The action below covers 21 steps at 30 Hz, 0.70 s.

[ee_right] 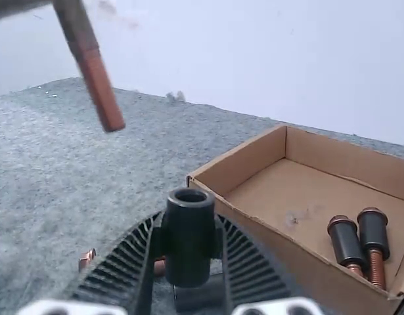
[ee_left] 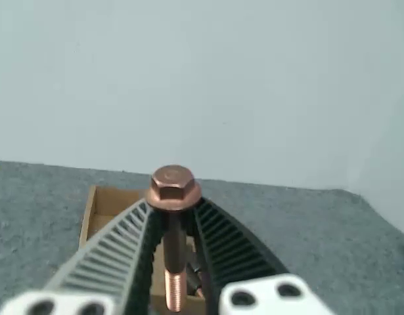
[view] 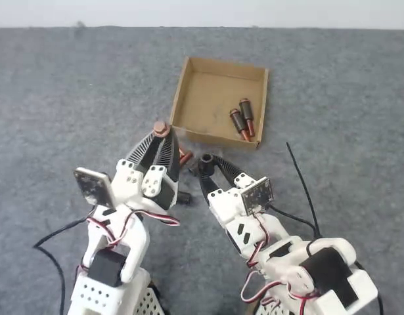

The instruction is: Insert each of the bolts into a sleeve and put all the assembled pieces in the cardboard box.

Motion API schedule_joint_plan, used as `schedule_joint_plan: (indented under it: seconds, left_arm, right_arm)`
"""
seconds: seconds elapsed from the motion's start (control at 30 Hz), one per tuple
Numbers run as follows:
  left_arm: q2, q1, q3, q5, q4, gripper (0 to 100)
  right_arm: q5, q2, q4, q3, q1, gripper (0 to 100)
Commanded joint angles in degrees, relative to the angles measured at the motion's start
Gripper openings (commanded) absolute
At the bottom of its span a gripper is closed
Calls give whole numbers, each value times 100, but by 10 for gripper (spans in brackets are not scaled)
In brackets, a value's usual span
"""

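Both grippers loaded beside cardboard box [view: 205, 98].
Left gripper [view: 161, 136] clamps a bolt [view: 161, 127] (head up); right gripper [view: 206, 165] clamps a black sleeve [view: 205, 160]; two assembled pieces [view: 238, 119] lie in the box.

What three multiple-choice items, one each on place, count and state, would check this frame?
1. The assembled pieces lie:
A. inside the cardboard box
B. on top of an arm
C. outside the box, behind it

2. How many assembled pieces are in the box?
A. one
B. two
C. four

3. The left hand is:
A. open and empty
B. shut on a bolt
C. shut on the box's rim

Key:
1. A, the high view shows them on the box's floor.
2. B, two lie there side by side.
3. B, the left wrist view shows the bolt clamped below its head.
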Motion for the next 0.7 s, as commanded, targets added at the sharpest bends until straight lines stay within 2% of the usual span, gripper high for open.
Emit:
schedule_joint_plan:
  seconds: [0.0, 0.3, 0.67]
  left_arm:
    - [466, 62, -734, 62, 18, 11]
    - [3077, 88, -2510, 79, 26, 11]
    - [3912, 835, -2677, 62, 202, 11]
  right_arm:
    - [-70, -277, -48, 123, -40, 6]
    - [-70, -277, -48, 123, -31, 6]
    - [-62, -277, -48, 123, -31, 6]
